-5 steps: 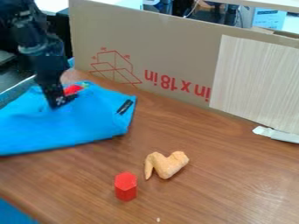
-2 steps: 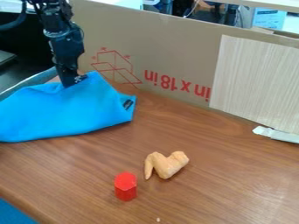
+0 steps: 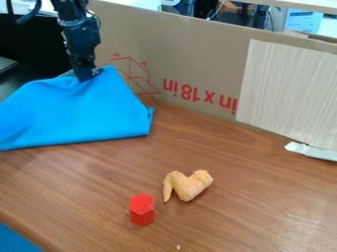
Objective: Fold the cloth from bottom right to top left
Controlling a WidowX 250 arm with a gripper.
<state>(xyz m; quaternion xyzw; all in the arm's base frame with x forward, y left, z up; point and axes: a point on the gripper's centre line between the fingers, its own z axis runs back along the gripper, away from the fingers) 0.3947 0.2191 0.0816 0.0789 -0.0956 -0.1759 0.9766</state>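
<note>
Gripper [image 3: 88, 77] pinched on cloth [image 3: 79, 113], near cardboard [image 3: 191, 54]. Shallow pinch could slip under cloth's weight; release short of far corner could leave fold crooked.

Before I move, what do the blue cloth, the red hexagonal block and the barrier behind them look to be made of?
Cloth: likely soft matte fabric, judging by its drape and folds.
Block: perhaps painted wood or plastic, smooth with crisp edges; the look leaves it open.
Barrier: apparently matte brown cardboard, with red box-style printing.
</note>
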